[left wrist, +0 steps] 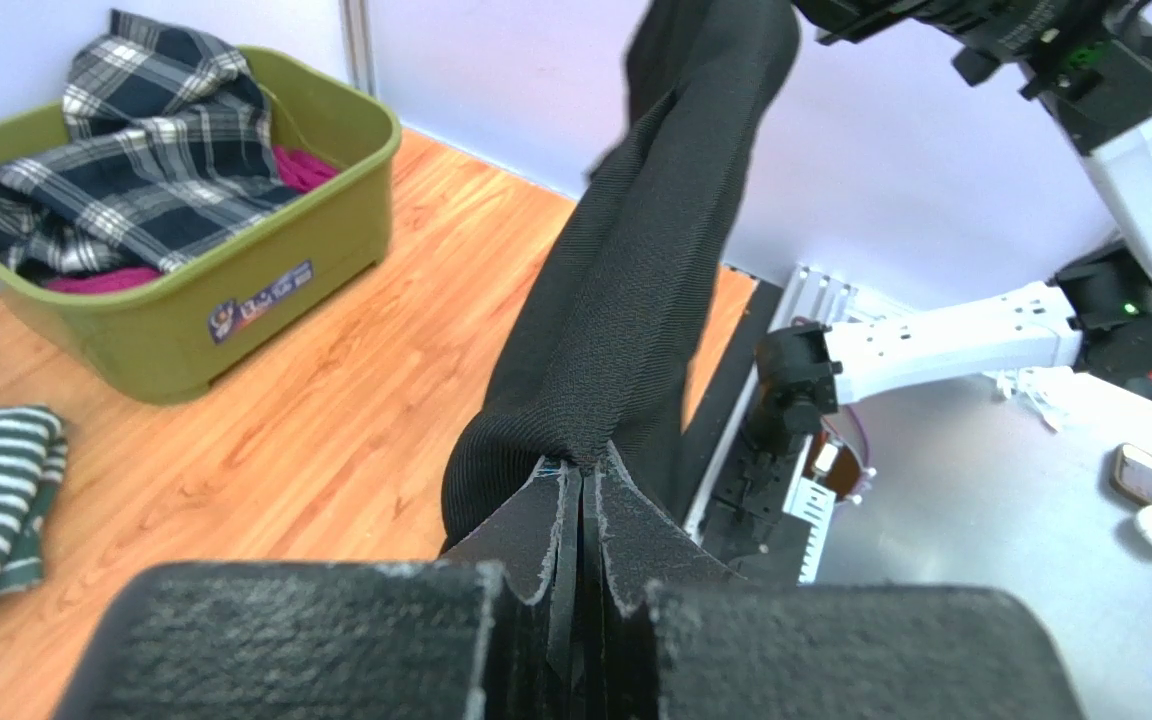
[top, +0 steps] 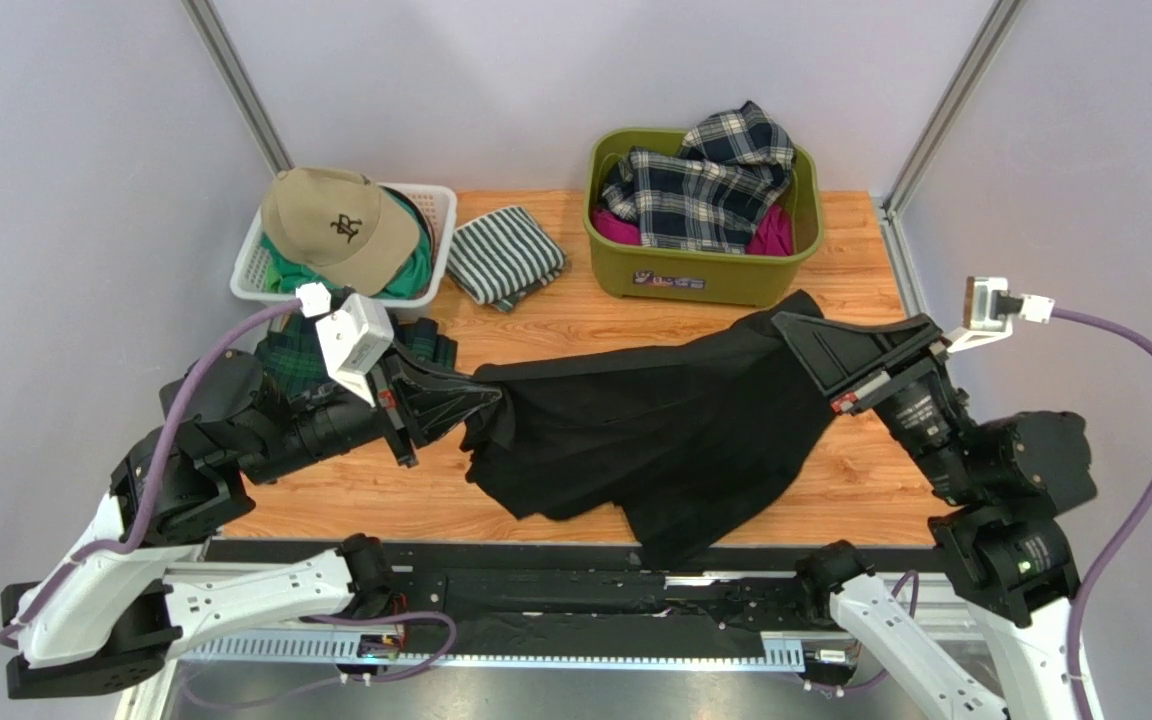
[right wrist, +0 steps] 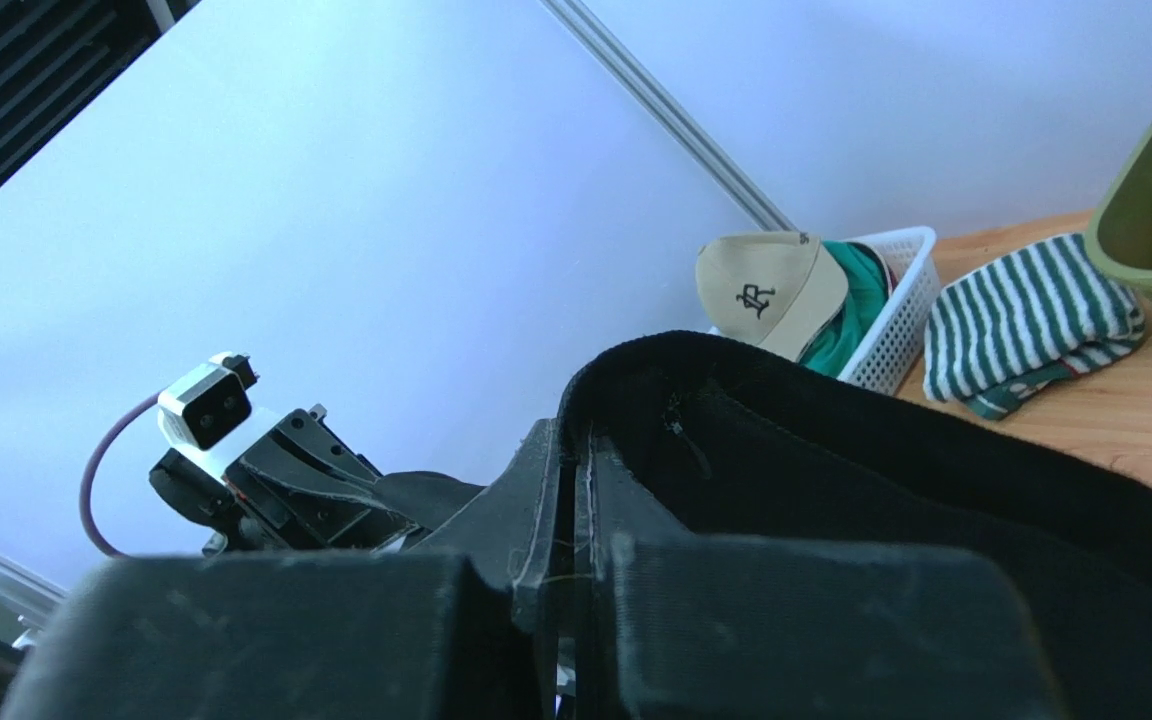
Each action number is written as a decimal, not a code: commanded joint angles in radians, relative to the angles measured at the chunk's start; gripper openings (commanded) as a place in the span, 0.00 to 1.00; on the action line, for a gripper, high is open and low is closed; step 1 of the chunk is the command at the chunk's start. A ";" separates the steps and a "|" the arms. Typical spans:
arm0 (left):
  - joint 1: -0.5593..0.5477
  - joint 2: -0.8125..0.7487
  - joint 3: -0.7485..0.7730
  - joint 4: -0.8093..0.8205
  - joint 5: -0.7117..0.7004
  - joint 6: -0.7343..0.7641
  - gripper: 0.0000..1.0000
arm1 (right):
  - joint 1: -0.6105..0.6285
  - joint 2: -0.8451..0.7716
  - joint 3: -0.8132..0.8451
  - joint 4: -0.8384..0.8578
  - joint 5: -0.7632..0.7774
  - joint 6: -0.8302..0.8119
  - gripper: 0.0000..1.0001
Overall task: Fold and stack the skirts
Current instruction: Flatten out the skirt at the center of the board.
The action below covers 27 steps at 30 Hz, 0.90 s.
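Note:
The plain black skirt [top: 657, 435] hangs stretched between my two grippers above the table's middle, its lower part draped on the wood. My left gripper [top: 480, 398] is shut on its left edge, and the cloth runs away from the fingers in the left wrist view [left wrist: 612, 330]. My right gripper [top: 796, 320] is shut on its right edge, seen in the right wrist view [right wrist: 838, 465]. The dark green-navy tartan skirt [top: 297, 360] lies under my left arm. The navy-white-grey plaid skirt [top: 702, 188] lies in the olive bin [top: 695, 270].
A tan cap [top: 330, 222] sits on a white basket [top: 252, 270] at the back left. A green-and-white striped folded cloth [top: 504, 255] lies between basket and bin. Magenta cloth shows in the bin. Metal rail along the near edge.

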 commanded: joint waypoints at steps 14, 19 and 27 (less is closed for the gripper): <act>0.412 0.555 0.028 -0.024 -0.500 -0.123 0.00 | -0.062 0.684 0.032 0.107 0.266 -0.028 0.00; 0.426 0.689 0.043 0.087 -0.441 -0.039 0.00 | -0.103 0.884 0.098 0.144 0.149 -0.039 0.00; 0.423 0.697 -0.010 0.108 -0.296 -0.054 0.00 | -0.168 0.928 0.045 0.134 0.122 -0.051 0.00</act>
